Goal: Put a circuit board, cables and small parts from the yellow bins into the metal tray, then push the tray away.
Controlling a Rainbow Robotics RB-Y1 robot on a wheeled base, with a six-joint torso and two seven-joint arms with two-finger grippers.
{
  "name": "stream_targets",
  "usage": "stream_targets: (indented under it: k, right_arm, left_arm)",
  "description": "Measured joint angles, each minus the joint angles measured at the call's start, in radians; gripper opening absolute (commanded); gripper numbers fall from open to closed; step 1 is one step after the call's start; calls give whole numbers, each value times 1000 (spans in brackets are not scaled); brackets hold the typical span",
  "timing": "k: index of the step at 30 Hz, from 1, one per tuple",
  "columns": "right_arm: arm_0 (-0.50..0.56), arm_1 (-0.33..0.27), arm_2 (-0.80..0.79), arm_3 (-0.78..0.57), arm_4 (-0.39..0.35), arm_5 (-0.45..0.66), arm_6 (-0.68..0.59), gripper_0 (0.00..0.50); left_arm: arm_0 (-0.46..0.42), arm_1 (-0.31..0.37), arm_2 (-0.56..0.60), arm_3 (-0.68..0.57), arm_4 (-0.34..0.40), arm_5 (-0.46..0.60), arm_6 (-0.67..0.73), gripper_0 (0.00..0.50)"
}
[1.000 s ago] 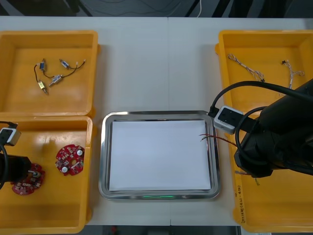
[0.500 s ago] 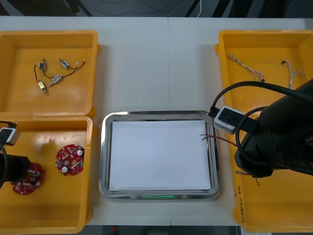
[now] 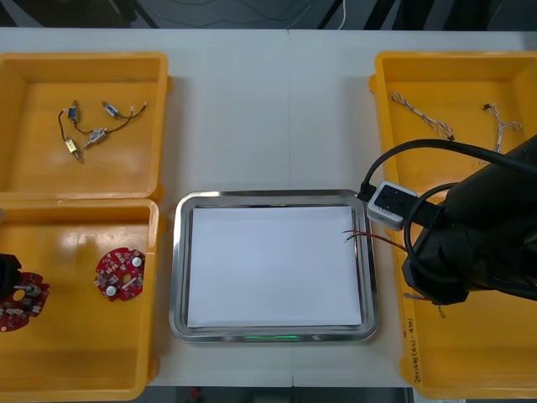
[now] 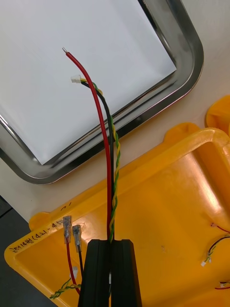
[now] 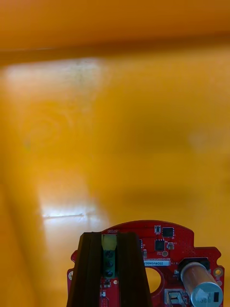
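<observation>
My left gripper point(image 5: 109, 268) is shut on the edge of a round red circuit board point(image 5: 163, 249) over the orange bin floor. In the front view that board point(image 3: 17, 304) sits at the far left of the near left yellow bin point(image 3: 84, 369), and a second board point(image 3: 119, 273) lies to its right. My right gripper point(image 4: 111, 259) is shut on a bundle of red, black and yellow-green cables point(image 4: 108, 158). The bundle's free ends point(image 3: 359, 237) reach over the right rim of the metal tray point(image 3: 273, 196), white inside.
The far left bin point(image 3: 25, 168) holds several small metal parts point(image 3: 92, 134) on wires. Twisted cables point(image 3: 424, 117) lie in the far right bin. More loose cables point(image 4: 72, 235) lie in the bin point(image 4: 167, 201) below my right gripper. My right arm point(image 3: 478, 235) covers part of the right bins.
My left gripper has carried the circuit board leftward, to the edge of the front view. The right arm and its cable bundle have not moved.
</observation>
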Motion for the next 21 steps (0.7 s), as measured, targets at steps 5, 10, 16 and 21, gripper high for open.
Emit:
stream_targets:
  k: [5, 10, 16, 21]
  right_arm:
    - [0, 0, 0, 0, 0, 0, 0, 0]
    - [0, 0, 0, 0, 0, 0, 0, 0]
    - [0, 0, 0, 0, 0, 0, 0, 0]
    - [0, 0, 0, 0, 0, 1, 0, 0]
  left_arm:
    - [-28, 0, 54, -43, 15, 104, 0, 0]
    - [-76, 0, 68, -68, 28, 165, 0, 0]
    - [-138, 0, 68, -88, 37, 205, 0, 0]
    - [-207, 0, 64, -122, 42, 270, 0, 0]
